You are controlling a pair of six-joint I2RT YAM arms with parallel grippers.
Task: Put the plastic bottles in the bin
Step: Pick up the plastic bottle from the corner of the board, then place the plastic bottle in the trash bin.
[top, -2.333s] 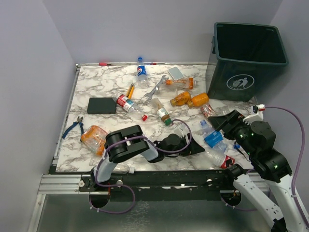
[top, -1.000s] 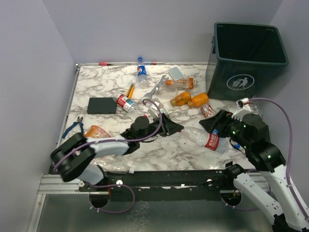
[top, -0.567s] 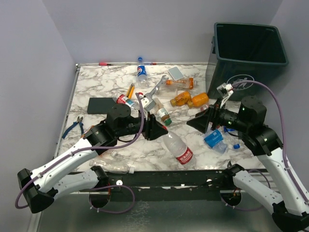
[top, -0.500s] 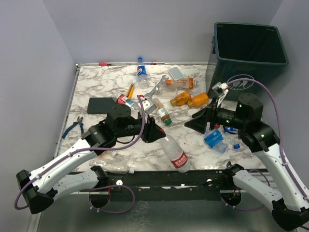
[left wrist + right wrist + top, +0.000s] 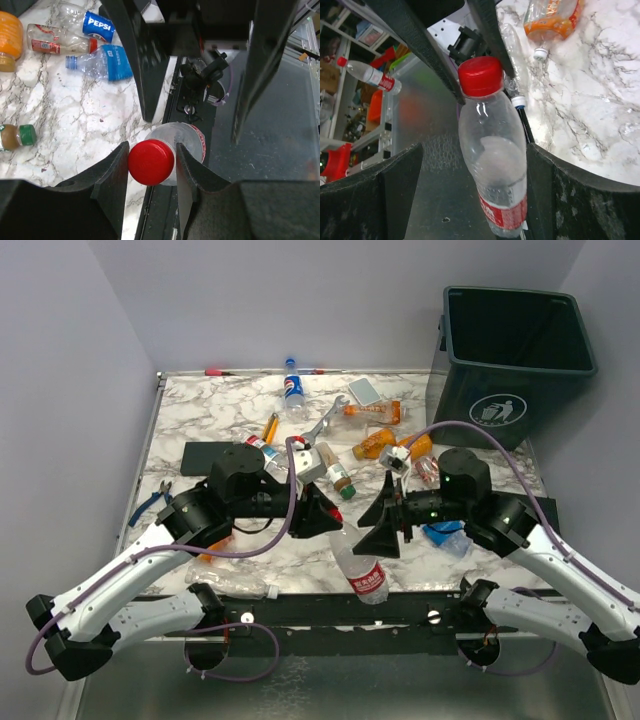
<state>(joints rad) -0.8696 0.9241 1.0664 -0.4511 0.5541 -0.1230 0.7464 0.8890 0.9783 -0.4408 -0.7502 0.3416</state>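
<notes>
At the near edge of the table point(image 5: 200, 420), midway between the two arms: left tool point(image 5: 151, 161) was clenched on the neck of a clear red-capped bottle point(image 5: 366, 578), right under the cap. Bottle hung cap-up, slightly tilted, off the table surface and out over the front rail point(image 5: 300, 608). Neck grip makes sense: it left the whole body free for a second grasp.

Right tool point(image 5: 374, 530) was released, fingers point(image 5: 395, 190) spread wide either side of the bottle body. Right wrist view showed a clear gap only on the left side, so no grip yet.

Reads to me as a handover setup. The bin point(image 5: 520, 410) stood at the far right corner, on the right arm's side and well apart from the left arm. Passing left to right is probably how this bottle gets there.

Next step, my guess: right closes on the body near the red label, then left lets go. Risks: thin empty plastic may crush or twist if both pull at once. If left releases too soon, the bottle drops off the front of the table.

Most of the job looked undone: Pepsi bottle point(image 5: 292, 388), orange bottles point(image 5: 375, 445), blue-label bottle point(image 5: 445, 535) and more lay on the table around a wrench point(image 5: 322, 423). Couldn't tell what was inside the bin.
</notes>
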